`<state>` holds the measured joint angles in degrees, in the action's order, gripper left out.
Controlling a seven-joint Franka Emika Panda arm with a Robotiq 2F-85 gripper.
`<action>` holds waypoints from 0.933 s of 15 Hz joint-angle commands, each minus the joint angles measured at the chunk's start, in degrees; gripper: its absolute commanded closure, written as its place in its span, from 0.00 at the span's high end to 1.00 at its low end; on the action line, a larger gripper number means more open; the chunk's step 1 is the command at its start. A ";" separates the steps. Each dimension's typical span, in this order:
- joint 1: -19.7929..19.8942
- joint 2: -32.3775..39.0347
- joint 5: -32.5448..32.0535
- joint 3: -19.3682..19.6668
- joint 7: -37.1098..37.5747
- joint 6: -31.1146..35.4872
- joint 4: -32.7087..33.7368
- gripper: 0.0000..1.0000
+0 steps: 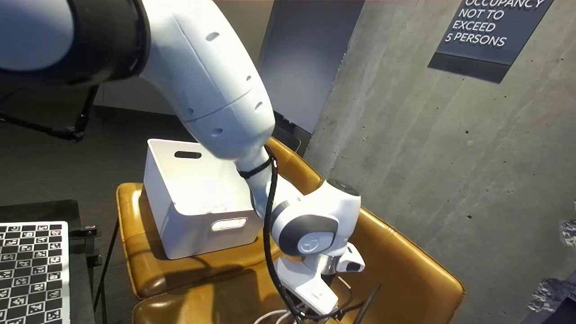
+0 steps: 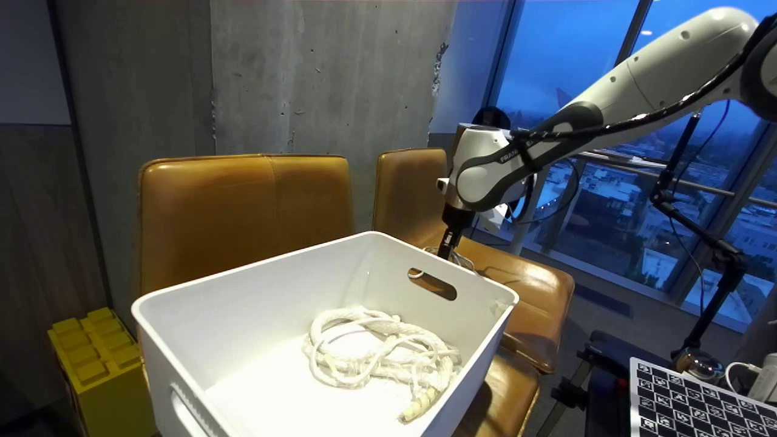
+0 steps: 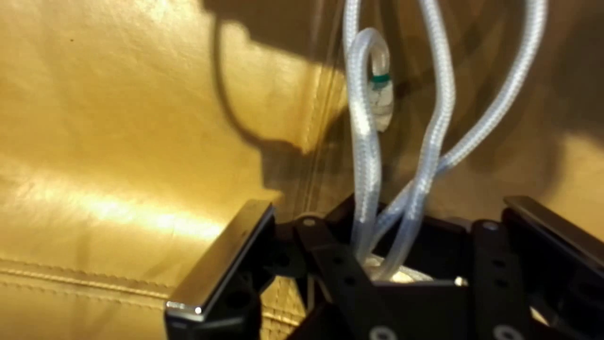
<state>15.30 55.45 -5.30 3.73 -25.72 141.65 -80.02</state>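
Your gripper (image 2: 446, 250) is closed, and strands of white braided cord (image 3: 367, 160) converge at it; you can't tell whether it pinches them. Beneath it is the seat of the nearer of 2 tan chairs (image 2: 531, 270). Beside it, on the neighbouring chair, you have a white bin (image 2: 243, 303) with coiled rope (image 2: 443, 373) inside. Past the chairs from it rises a concrete wall (image 1: 427, 157); well apart from it lies a checkered board (image 1: 33, 270).

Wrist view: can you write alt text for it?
Loops of white braided cord run down into the black gripper, though whether they are held is unclear. A green band marks one strand; stitched tan chair upholstery lies behind.
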 commanded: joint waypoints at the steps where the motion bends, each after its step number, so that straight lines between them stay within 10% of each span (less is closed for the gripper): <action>1: -2.62 -12.58 -2.72 0.34 1.64 2.41 -13.55 0.00; 14: -13.62 -45.67 -3.30 -4.29 9.06 0.11 -29.96 0.00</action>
<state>4.35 17.37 -7.64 0.63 -19.93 142.89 -105.32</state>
